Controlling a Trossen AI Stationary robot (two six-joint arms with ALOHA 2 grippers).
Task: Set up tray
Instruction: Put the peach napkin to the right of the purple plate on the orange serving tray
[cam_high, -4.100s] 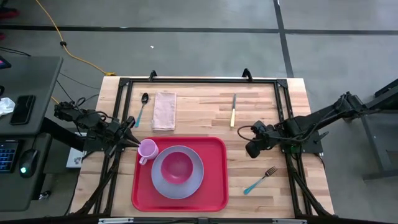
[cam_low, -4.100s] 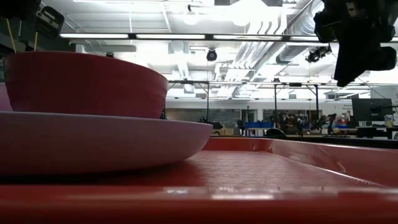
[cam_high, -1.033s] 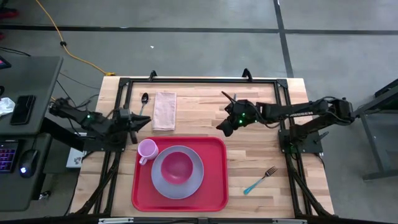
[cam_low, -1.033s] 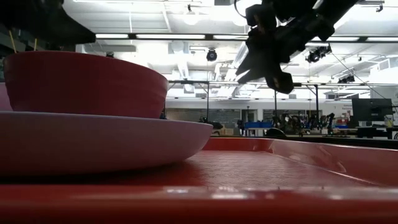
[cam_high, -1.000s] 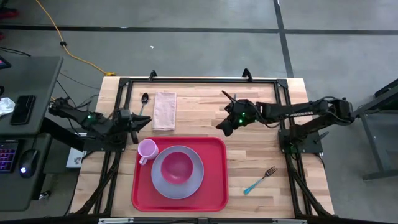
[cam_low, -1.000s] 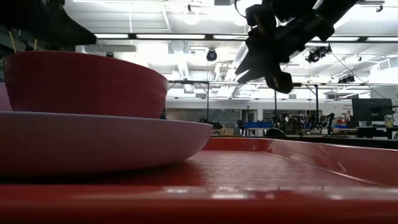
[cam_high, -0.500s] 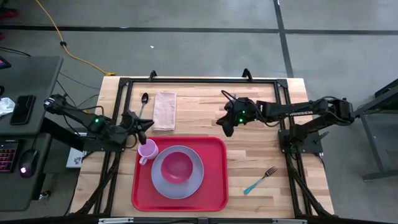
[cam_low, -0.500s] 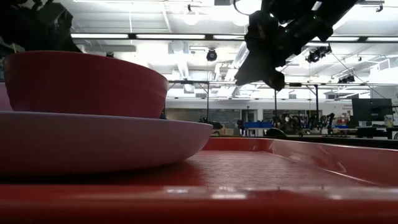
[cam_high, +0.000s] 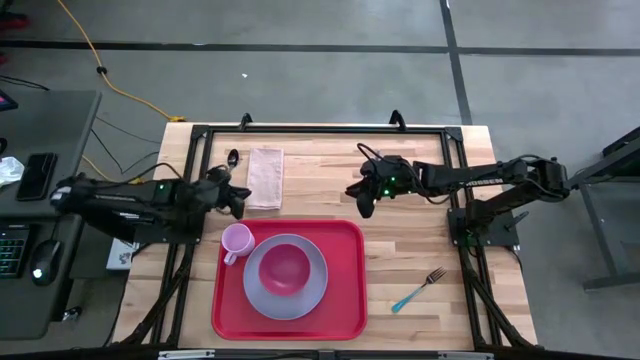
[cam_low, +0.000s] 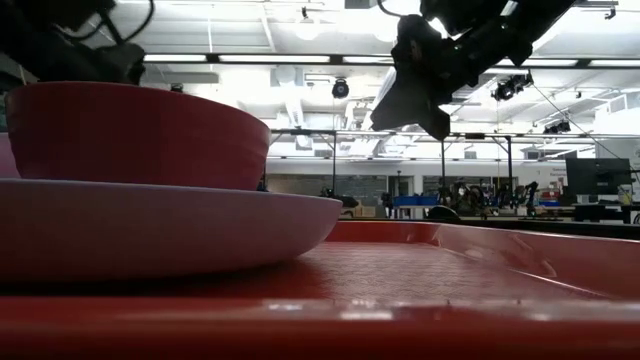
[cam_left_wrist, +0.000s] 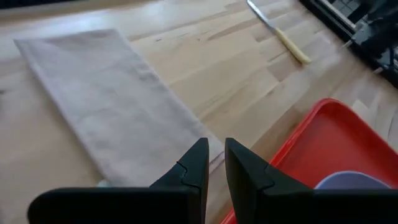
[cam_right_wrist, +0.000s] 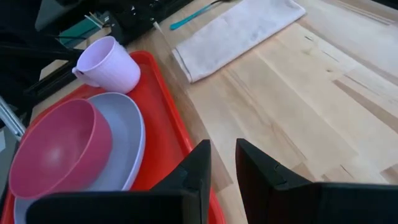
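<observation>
- The large flat red plastic tray (cam_high: 345, 290) with rounded corners lies at the near middle of the pale wooden worktop (cam_high: 420, 250), long axis across, carrying a grey plate (cam_high: 255, 298), a pink bowl (cam_high: 283, 268) and a pale pink mug (cam_high: 236, 241).
- The left hand (cam_high: 232, 199) hovers beside the beige folded cloth napkin (cam_high: 265, 178), just beyond the tray's far left corner, fingers a narrow slit apart and empty.
- The right hand (cam_high: 364, 203) hangs just past the far right corner, likewise nearly together, holding nothing.
- The napkin likely falls to the left hand.

Red tray (cam_high: 345, 300), flat, table's near edge
</observation>
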